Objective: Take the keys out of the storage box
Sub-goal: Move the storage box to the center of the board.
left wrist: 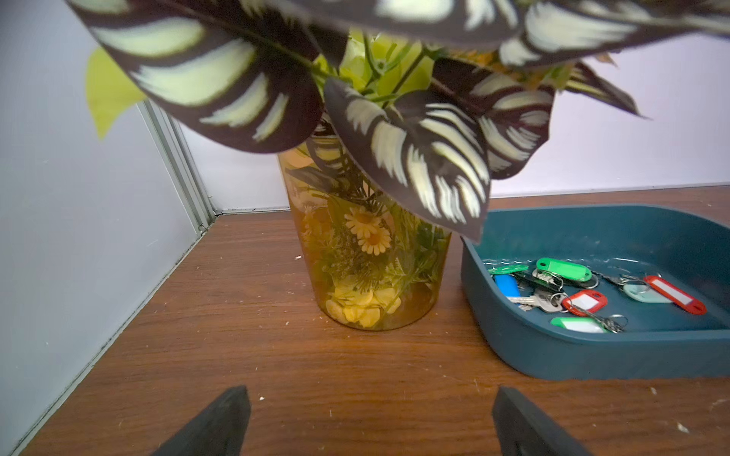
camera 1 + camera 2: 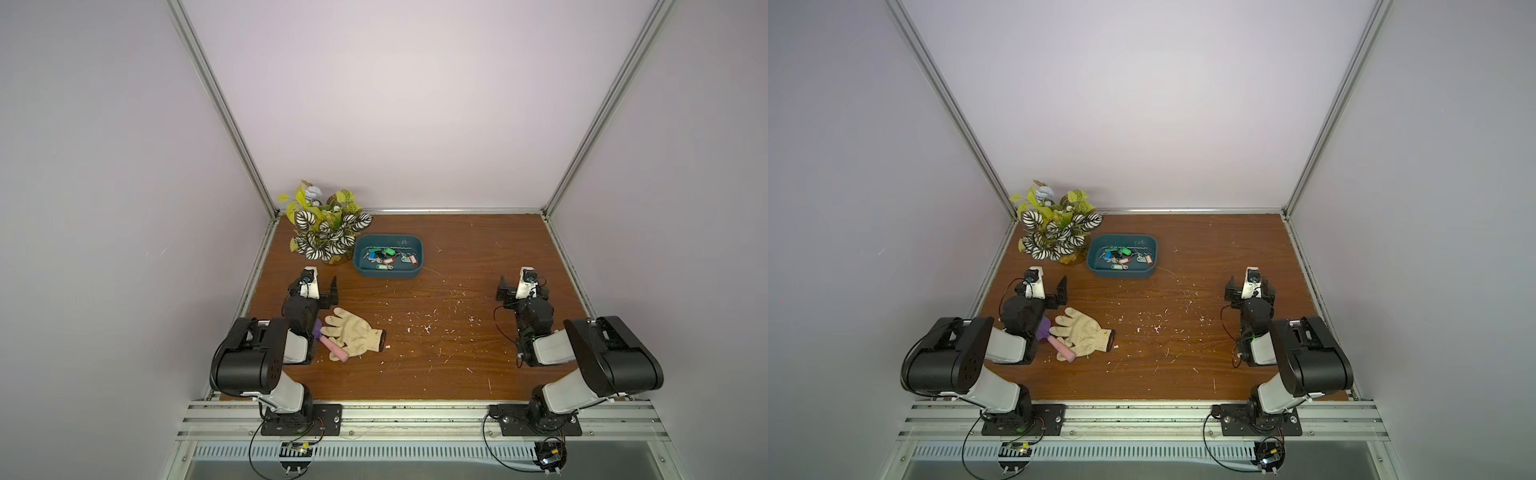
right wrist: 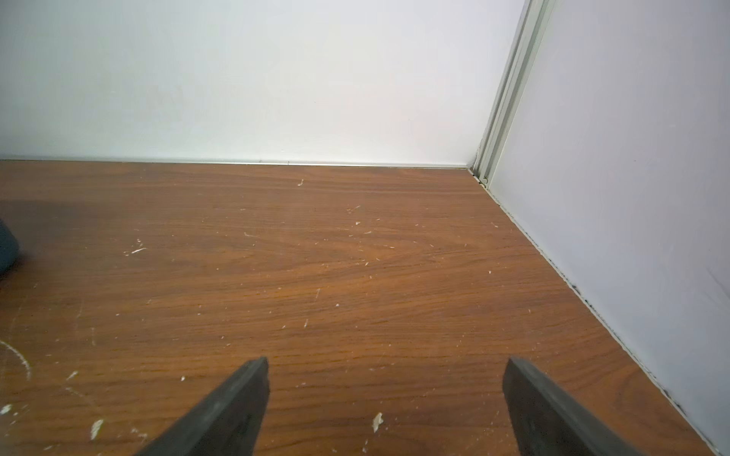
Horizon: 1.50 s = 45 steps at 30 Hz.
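Several keys [image 1: 584,294] in storage box [image 1: 592,357] near left claw [image 1: 371,396]; right claw [image 3: 386,365] well apart; both released, empty.

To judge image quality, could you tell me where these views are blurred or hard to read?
Left wrist view: nearest leaves of the plant blurred, the keys in the storage box sharp. Right wrist view: even light, table in focus. In both top views: keys tiny, tags barely resolved.

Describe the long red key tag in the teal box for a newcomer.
Find the striped-leaf potted plant at the brown wooden table's far left corner; the dark teal plastic storage box sits beside it. Among the tagged keys inside, it is the long narrow red tag, lying farthest from the plant, longer than the stubby red one.
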Each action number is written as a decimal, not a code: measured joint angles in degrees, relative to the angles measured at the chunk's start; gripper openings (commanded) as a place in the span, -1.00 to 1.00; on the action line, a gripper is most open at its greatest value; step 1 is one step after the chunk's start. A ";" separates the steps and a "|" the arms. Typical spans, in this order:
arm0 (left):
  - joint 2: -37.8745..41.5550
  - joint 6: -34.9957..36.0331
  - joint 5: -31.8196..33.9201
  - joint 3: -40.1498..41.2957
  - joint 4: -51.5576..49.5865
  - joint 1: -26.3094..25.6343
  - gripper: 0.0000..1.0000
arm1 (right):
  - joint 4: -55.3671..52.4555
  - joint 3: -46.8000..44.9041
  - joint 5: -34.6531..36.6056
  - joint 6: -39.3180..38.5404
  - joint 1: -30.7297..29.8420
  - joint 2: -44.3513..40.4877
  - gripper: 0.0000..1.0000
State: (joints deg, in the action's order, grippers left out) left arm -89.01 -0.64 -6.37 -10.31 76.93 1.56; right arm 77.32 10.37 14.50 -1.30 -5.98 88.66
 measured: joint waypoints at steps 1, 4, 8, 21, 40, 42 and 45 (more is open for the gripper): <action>0.00 0.00 0.00 0.00 -0.02 0.00 1.00 | 0.00 0.00 0.00 -0.02 0.00 0.00 0.99; 0.00 0.00 0.00 0.00 0.00 0.00 1.00 | 0.00 0.00 0.00 0.00 0.00 0.00 0.99; 0.00 0.00 0.00 0.00 0.00 0.00 1.00 | 0.00 0.00 0.00 0.00 0.00 0.00 0.99; 0.00 0.00 0.00 0.00 0.00 0.00 1.00 | 0.00 0.00 0.00 0.00 0.00 0.00 0.99; 0.13 -0.07 1.14 0.02 -0.04 -0.02 1.00 | -5.03 0.00 1.25 -0.04 -0.44 -6.23 0.99; 1.05 -0.11 2.40 0.13 -0.42 -0.09 1.00 | -7.58 0.17 0.81 -0.35 -0.61 -10.78 0.99; 4.92 0.33 5.66 0.20 -2.27 -1.73 1.00 | -14.03 2.38 0.37 1.60 -1.07 -16.35 0.99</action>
State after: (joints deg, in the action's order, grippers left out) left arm -84.09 -0.32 -0.71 -10.11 74.65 -0.16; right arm 63.29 12.75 14.87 0.30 -7.05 72.31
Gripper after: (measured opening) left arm 0.999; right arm 0.995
